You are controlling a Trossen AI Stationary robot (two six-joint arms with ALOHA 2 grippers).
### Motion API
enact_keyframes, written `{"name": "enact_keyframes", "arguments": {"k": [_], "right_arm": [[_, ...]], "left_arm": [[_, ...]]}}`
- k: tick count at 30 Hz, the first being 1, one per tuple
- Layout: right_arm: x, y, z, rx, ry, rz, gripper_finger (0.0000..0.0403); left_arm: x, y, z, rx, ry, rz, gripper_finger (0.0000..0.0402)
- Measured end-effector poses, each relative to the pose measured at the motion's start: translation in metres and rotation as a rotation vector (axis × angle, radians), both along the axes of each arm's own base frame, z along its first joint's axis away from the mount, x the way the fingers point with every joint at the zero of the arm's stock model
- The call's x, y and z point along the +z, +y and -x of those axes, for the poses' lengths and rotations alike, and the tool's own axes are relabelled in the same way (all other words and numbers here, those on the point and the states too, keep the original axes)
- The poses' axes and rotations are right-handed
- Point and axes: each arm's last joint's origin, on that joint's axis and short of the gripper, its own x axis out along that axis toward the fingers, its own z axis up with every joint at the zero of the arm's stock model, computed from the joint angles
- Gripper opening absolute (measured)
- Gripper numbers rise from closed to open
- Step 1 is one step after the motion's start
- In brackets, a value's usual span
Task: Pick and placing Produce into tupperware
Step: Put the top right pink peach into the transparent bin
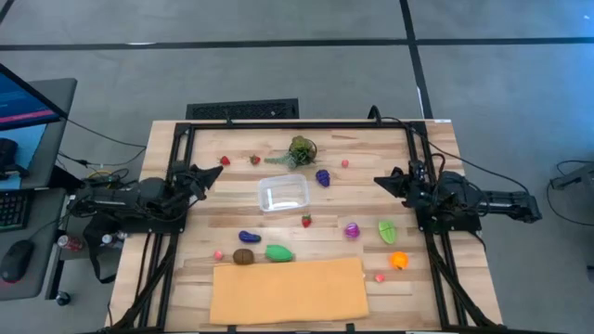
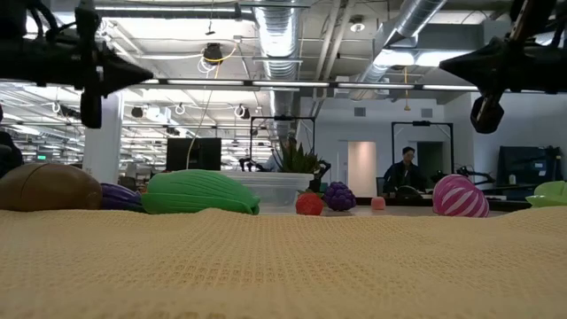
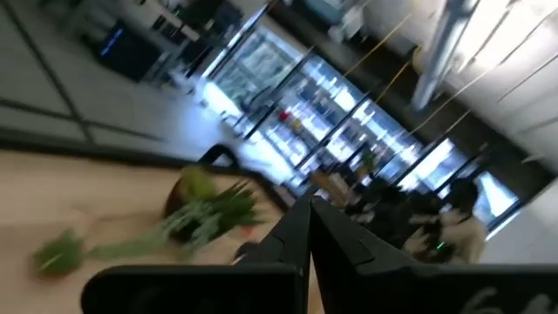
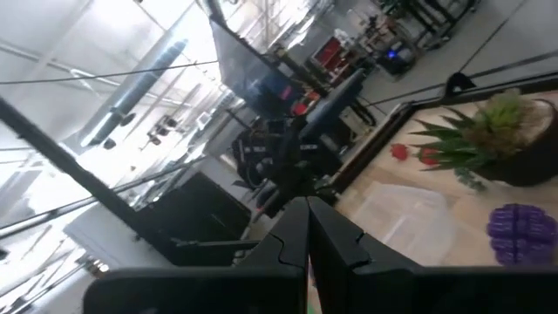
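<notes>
Tabletop edges: both grippers (image 1: 215, 173) (image 1: 379, 181) closed (empty).

Brown piece (image 2: 49, 187), green piece (image 2: 199, 192), strawberry (image 2: 309, 204), grapes (image 2: 338, 196), pink striped piece (image 2: 460, 197) are seen beyond tan sheet (image 2: 283, 266); tupperware (image 2: 270, 189) behind.

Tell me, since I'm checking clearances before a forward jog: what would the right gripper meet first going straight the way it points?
Probably nothing close. The right gripper, shut, points across the table at the left gripper, raised above the tupperware and grapes; exact height is unclear.
</notes>
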Motion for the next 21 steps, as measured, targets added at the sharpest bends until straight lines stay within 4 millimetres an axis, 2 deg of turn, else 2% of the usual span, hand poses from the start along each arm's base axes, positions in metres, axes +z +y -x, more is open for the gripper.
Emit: {"name": "enact_keyframes", "arguments": {"k": [11,21], "right_arm": [[0.000,0.000,0.000,0.007,-0.017,-0.076,0.0000],[0.008,0.005,-0.001,0.085,-0.071,0.063,0.0000]], "left_arm": [[0.001,0.001,0.001,0.046,-0.089,0.137,0.0000],[-0.002,-0.010,-0.008,-0.352,0.030,-0.020,0.0000]]}}
